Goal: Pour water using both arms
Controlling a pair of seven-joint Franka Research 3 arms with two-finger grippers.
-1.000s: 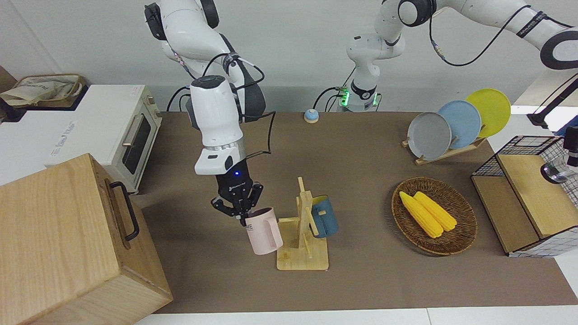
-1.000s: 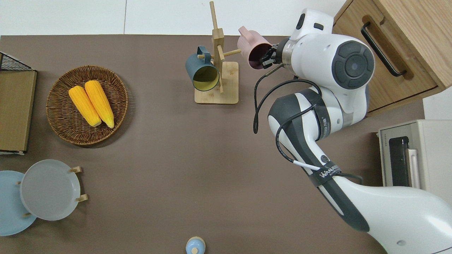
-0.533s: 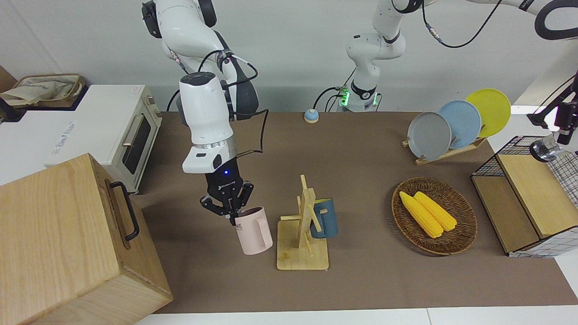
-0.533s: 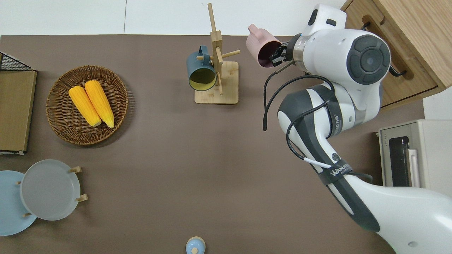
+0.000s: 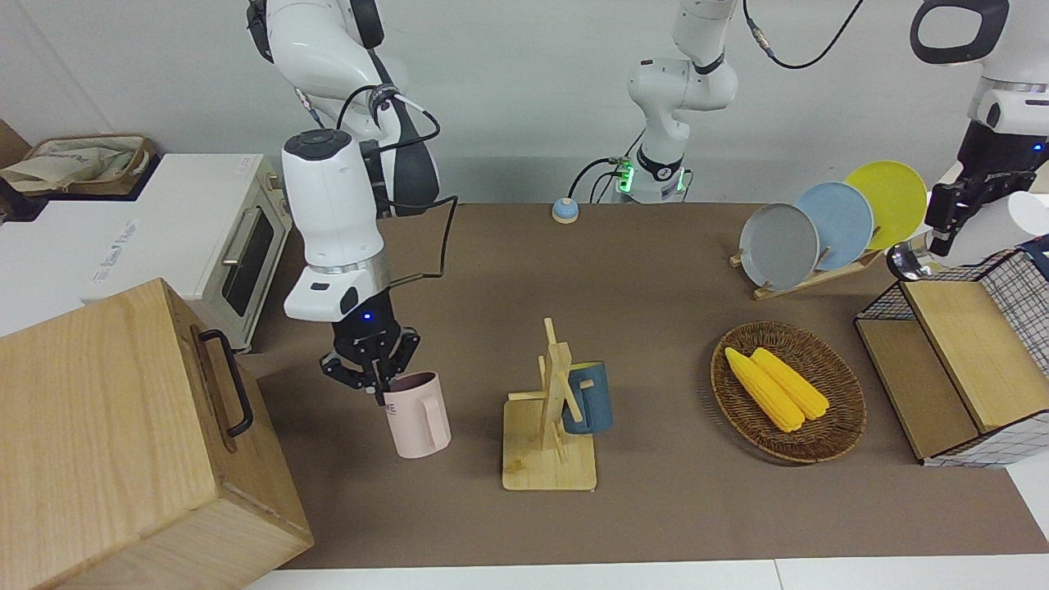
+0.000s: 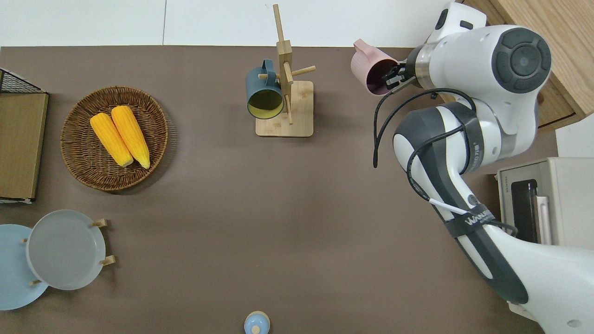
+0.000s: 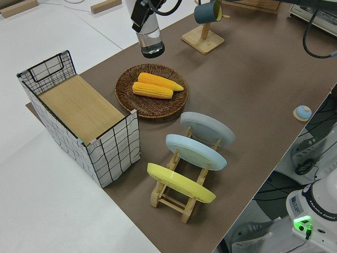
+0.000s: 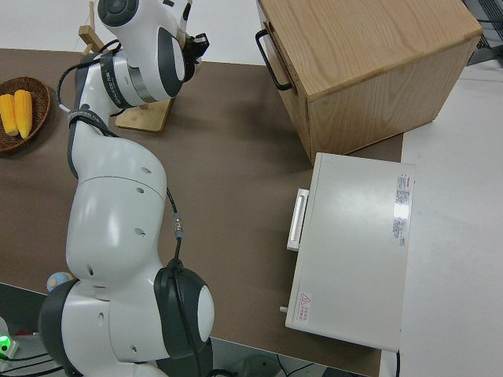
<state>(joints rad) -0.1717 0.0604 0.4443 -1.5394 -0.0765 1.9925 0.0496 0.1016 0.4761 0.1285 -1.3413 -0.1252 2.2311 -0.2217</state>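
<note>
Fingers of right gripper (image 5: 379, 392) clamped on pink mug (image 5: 420, 415) rim; left gripper (image 7: 142, 21) fingers gripping white container with a clear end (image 7: 150, 43).

Two mugs: a pink one (image 5: 418, 415) and a dark blue one (image 5: 588, 397). One wooden mug stand (image 5: 550, 438). Two ears of corn (image 5: 776, 388) in one wicker basket (image 5: 842, 430). Three plates, grey (image 5: 778, 246), light blue (image 5: 840, 221) and yellow (image 5: 892, 201), on one wooden plate rack (image 7: 176, 203). One wire basket (image 7: 113, 150). One wooden box (image 5: 123, 442) with a black handle. One white toaster oven (image 5: 184, 238). One small blue knob-like object (image 5: 565, 211) at the tabletop's edge. One white container with a clear end (image 7: 150, 43). Two robot arms.
</note>
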